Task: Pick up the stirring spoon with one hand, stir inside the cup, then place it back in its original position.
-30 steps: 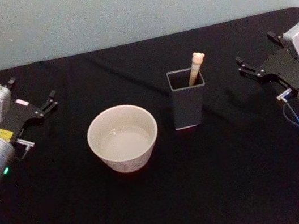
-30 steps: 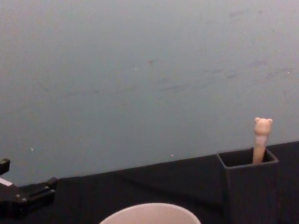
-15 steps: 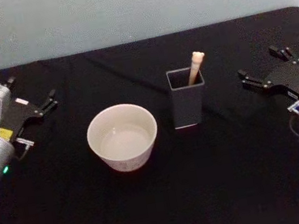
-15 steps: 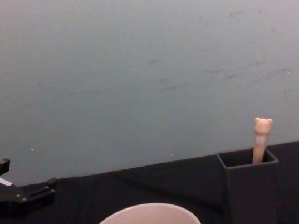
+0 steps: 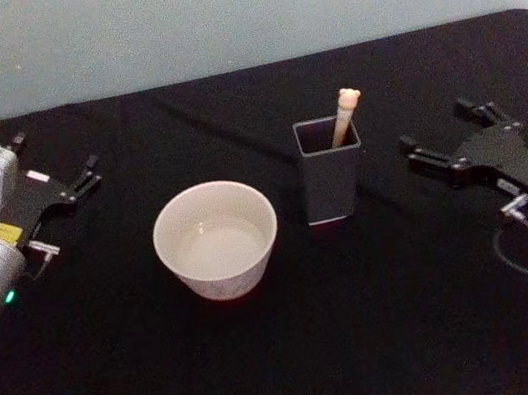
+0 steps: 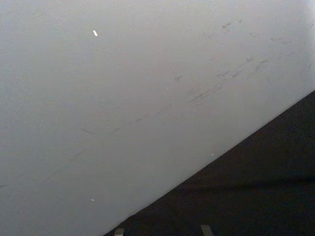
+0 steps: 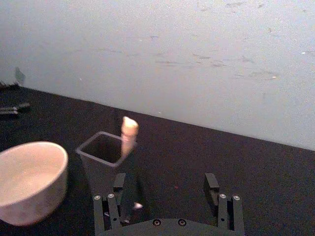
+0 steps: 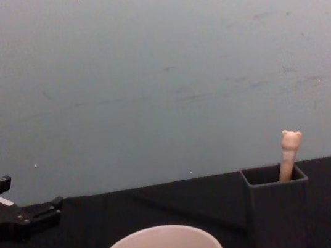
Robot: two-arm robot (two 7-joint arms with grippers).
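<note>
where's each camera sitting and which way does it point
Head view: high on the robot, looking down at the table with cup, holder and spoon; left end effector and right end effector at the sides.
Chest view: low, facing the wall across the table; left end effector at its left edge.
Left wrist view: faces wall and table; own fingertips peek in.
Right wrist view: behind the right end effector, facing holder and cup.
Head and right wrist share the spoon standing in the holder.

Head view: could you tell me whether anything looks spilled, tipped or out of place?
Nothing stands out: the cup is upright, the stirring spoon leans inside the holder, and the left gripper and right gripper are open, clear of both.
</note>
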